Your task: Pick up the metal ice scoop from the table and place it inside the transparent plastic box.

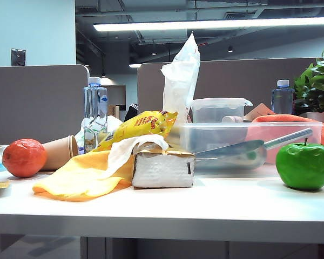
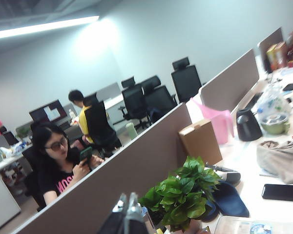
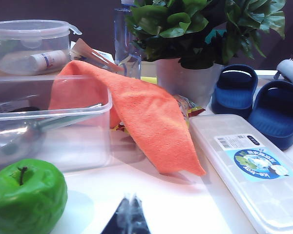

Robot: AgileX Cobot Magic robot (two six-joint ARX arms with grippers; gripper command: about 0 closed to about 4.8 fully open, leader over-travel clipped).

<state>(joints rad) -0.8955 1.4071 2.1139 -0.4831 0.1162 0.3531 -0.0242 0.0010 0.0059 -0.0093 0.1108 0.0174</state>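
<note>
Left gripper (image 2: 128,214): jaws pinched together, holding nothing, raised well above the box and aimed across the office partitions. Right gripper (image 3: 129,217): fingertips meet, nothing between them, low over the table (image 3: 151,195) just beside the green apple (image 3: 27,195). Scoop (image 1: 248,147) lies inside the box (image 1: 291,129), bowl down, handle slanting up toward the box's apple-side rim. Orange cloth (image 3: 146,112) lies behind and beside the box.
</note>
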